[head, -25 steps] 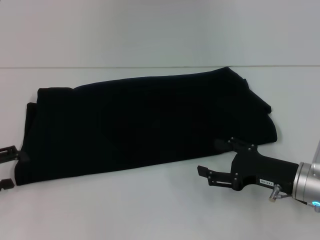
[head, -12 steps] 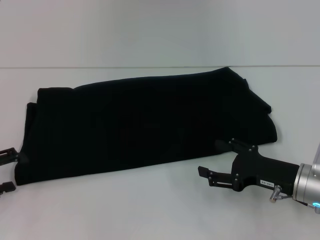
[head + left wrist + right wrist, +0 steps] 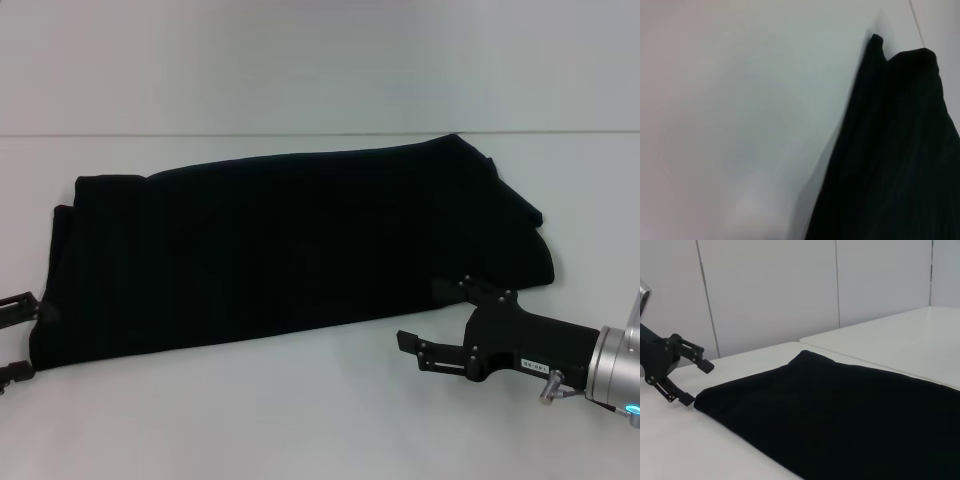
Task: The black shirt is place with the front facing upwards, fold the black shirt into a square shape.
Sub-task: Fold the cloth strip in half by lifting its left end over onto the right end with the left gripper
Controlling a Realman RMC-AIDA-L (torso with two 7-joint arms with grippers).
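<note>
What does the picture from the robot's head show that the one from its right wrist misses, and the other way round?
Only the head view shows the right gripper, its black fingers spread open, sitting at the near right edge of the shirt, and the cloth's whole folded outline on the white table.

Only the right wrist view shows the panelled white wall behind the table.

Both show the large plain black cloth shirt and the left gripper, open, at the shirt's left near corner.
</note>
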